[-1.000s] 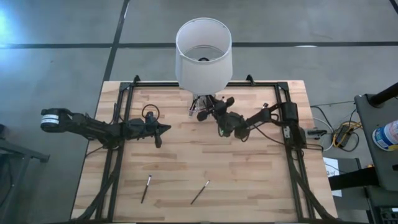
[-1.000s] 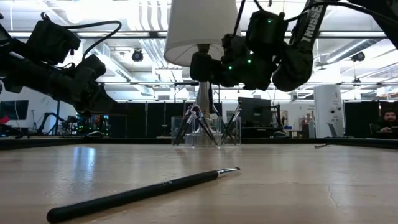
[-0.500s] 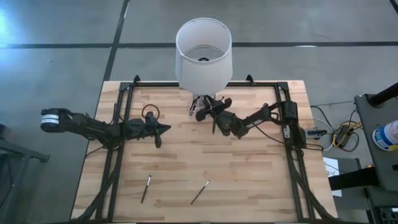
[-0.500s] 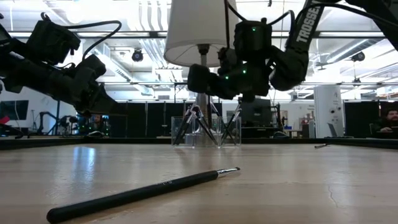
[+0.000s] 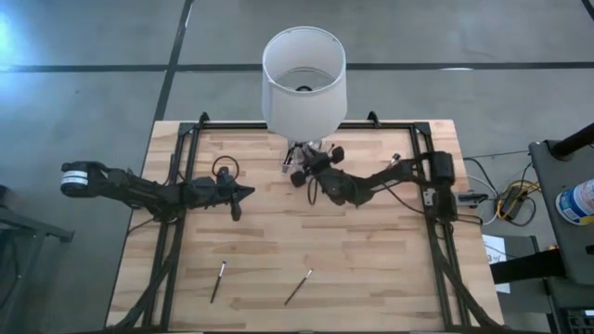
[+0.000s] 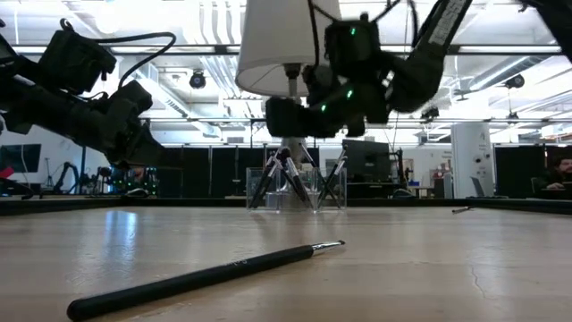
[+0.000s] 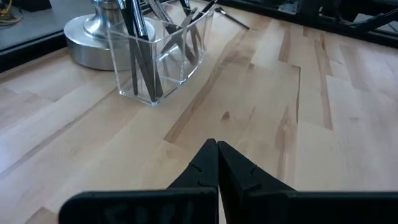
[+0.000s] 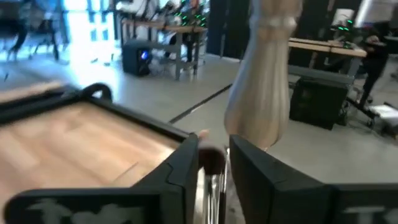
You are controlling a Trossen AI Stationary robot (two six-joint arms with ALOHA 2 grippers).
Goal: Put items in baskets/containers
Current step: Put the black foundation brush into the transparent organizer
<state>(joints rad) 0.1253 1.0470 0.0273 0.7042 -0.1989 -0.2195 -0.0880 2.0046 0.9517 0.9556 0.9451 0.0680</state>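
Note:
A clear holder (image 5: 295,160) stands at the lamp's foot, with several dark brushes (image 7: 134,37) leaning in it. My right gripper (image 5: 308,167) hovers level just above the holder (image 6: 295,190), fingers apart, with a brush's bristle end (image 8: 212,160) between them. Two more brushes (image 5: 218,280) (image 5: 298,287) lie flat on the wood near the front edge; one of them shows close up in the low view (image 6: 206,277). My left gripper (image 5: 249,192) is shut and empty at the table's left middle, pointing toward the holder (image 7: 158,62). My right gripper has a brush's brown bristle end and silvery ferrule (image 8: 214,183) standing upright between its two fingers (image 8: 186,163). The fingers come level from the table's right side. Whether they touch the brush I cannot tell.
A lamp with a large white shade (image 5: 303,79) stands at the far middle; its stem (image 8: 264,74) and metal base (image 7: 93,37) are right behind the holder. Black frame rails (image 5: 181,186) run along the table's sides. Bare wood lies in the middle.
My right gripper has tipped from slanting down to level and sunk a little toward the holder, staying over it. The left arm and the two brushes on the table have kept still.

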